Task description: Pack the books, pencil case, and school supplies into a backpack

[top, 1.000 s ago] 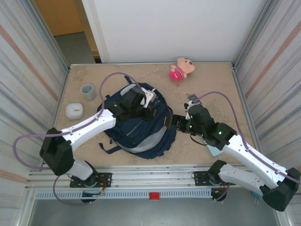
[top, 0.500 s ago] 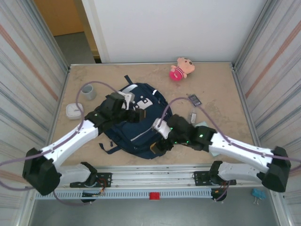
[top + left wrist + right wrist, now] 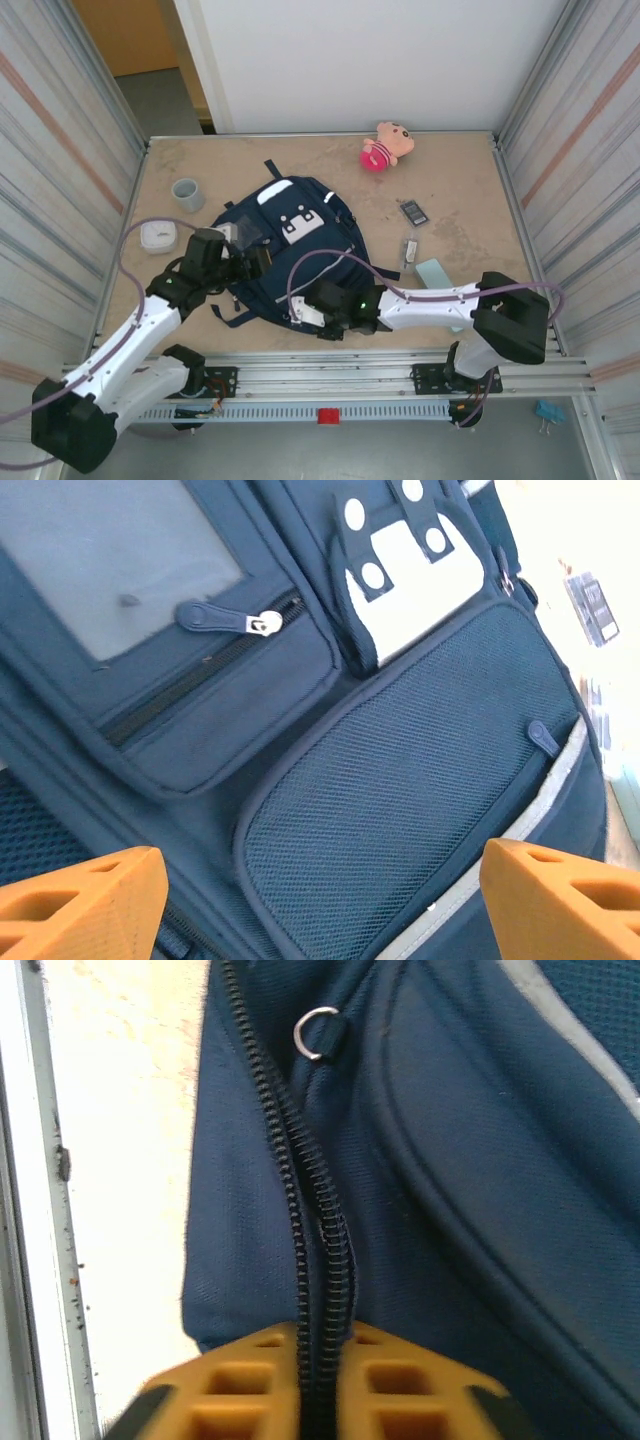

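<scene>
The backpack (image 3: 320, 265) lies flat in the middle of the table (image 3: 200, 160), front side up, its white patch (image 3: 420, 575) toward the far end. The left gripper (image 3: 248, 262) hangs over the bag's left side with its orange fingers (image 3: 90, 895) spread wide and nothing between them; below it are the mesh pocket (image 3: 420, 780) and a small zipped pocket. The right gripper (image 3: 320, 1385) sits at the bag's near edge, fingers pressed together on the zipper (image 3: 310, 1210), though whether it has the pull or only the teeth is hard to tell. To the right of the bag, on bare table, lie the dark gadget (image 3: 412, 212), the silvery piece (image 3: 408, 250) and the teal pencil case (image 3: 438, 275), which sits just beside the right arm.
</scene>
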{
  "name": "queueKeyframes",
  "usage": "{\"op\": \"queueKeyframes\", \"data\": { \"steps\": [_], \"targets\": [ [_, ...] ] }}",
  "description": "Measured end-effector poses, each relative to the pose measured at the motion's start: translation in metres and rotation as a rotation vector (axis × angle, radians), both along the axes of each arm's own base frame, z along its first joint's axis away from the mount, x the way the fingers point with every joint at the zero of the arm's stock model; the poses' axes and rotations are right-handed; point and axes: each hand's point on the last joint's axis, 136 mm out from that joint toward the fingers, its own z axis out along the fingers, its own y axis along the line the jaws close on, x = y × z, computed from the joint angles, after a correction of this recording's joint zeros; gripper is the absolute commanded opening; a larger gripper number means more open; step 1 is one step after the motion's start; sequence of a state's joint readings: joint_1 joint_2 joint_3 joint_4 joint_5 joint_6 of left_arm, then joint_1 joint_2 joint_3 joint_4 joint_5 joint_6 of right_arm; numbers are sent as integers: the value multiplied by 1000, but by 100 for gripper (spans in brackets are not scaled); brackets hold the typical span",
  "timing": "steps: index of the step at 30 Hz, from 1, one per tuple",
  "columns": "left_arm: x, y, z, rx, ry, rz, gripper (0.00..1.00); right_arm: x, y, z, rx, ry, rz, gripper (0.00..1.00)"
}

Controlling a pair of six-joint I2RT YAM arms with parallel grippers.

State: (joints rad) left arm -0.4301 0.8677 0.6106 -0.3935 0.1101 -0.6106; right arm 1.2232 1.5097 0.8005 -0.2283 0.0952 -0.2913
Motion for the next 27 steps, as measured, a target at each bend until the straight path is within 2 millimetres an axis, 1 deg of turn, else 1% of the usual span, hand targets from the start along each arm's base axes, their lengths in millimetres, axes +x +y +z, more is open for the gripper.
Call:
{"op": "queueKeyframes", "data": {
  "steps": [2,3,5,7,9,10,12,15,17,20,25,27],
  "targets": [
    [-2,3,5,-8,-20,8,82,1,-1,9,12,-18,4,0],
    [-4,4,8,-16,-33,10,82,2,-2,17,31,-25,0,0],
    [-7,6,13,-27,-52,13,82,7,-6,41,97,-27,-11,0],
    [-10,7,15,-35,-66,15,82,18,-14,77,204,-28,-43,0],
    [-12,9,15,-37,-76,16,82,31,-25,104,285,-38,-80,0],
    [-13,10,14,-37,-81,15,82,40,-32,116,320,-45,-103,0],
    [-14,11,11,-33,-89,10,82,54,-43,130,364,-46,-144,0],
    [-16,11,6,-29,-91,7,80,71,-55,134,382,-25,-183,0],
    [-17,12,2,-31,-104,3,78,77,-61,134,381,-6,-201,0],
    [-17,11,-6,-33,-151,-14,74,82,-65,137,390,15,-211,0],
    [-20,10,-42,-18,-195,-53,63,89,-68,142,405,28,-222,0],
    [-21,9,-53,-17,-200,-67,61,90,-69,142,409,34,-224,0]
  ]
}}
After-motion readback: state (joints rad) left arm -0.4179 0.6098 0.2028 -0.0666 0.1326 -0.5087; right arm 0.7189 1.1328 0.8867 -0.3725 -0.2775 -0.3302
